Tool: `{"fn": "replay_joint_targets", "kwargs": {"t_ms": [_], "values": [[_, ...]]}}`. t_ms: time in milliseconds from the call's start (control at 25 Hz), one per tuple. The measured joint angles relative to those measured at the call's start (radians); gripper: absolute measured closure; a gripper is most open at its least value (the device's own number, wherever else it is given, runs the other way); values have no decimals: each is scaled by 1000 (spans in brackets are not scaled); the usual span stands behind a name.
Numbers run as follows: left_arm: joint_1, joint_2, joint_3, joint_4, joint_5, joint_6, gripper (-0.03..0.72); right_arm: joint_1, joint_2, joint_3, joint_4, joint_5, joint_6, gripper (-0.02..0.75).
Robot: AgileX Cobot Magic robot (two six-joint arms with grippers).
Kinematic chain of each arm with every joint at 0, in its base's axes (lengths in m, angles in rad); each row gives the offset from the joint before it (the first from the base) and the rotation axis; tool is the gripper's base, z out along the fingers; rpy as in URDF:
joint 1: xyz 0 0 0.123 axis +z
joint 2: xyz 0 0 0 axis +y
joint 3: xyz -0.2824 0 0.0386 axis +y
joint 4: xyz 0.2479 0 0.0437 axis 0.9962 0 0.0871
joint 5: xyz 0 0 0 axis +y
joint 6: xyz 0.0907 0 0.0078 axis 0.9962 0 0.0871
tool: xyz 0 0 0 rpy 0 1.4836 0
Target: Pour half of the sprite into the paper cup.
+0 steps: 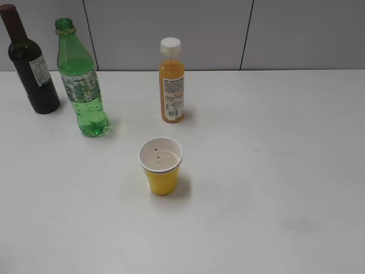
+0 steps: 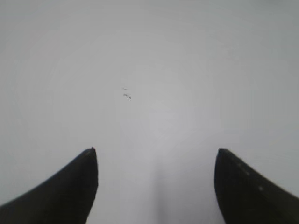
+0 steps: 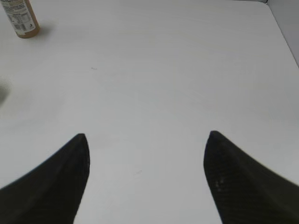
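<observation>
Exterior view: white desk (image 1: 274, 188); green sprite bottle (image 1: 81, 85) upright (cap off) at back left, beside a dark wine bottle (image 1: 31, 65); juice bottle (image 1: 171, 81) behind the yellow paper cup (image 1: 161, 165); wrist views: left fingers (image 2: 70, 186) and right fingers (image 3: 60, 182) spread wide, holding nothing.

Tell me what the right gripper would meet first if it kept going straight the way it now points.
Probably only the bare white table. The open right gripper points past the orange juice bottle, which sits far left of its line; depth is unclear.
</observation>
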Motion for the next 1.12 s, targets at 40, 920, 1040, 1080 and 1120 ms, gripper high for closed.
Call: {"fn": "replay_joint_targets", "kwargs": {"t_ms": [40, 920, 1040, 1080, 1120], "values": [[0, -21, 0, -10, 5, -1, 97, 0, 0, 0, 0, 0, 0, 164], [0, -428, 20, -26, 132, -5, 97, 0, 0, 0, 0, 0, 0, 164], [0, -504, 25, -25, 133, -5, 97, 0, 0, 0, 0, 0, 0, 164], [0, -529, 28, -25, 133, -5, 97, 0, 0, 0, 0, 0, 0, 164], [0, -552, 29, -24, 133, -5, 97, 0, 0, 0, 0, 0, 0, 164]]}}
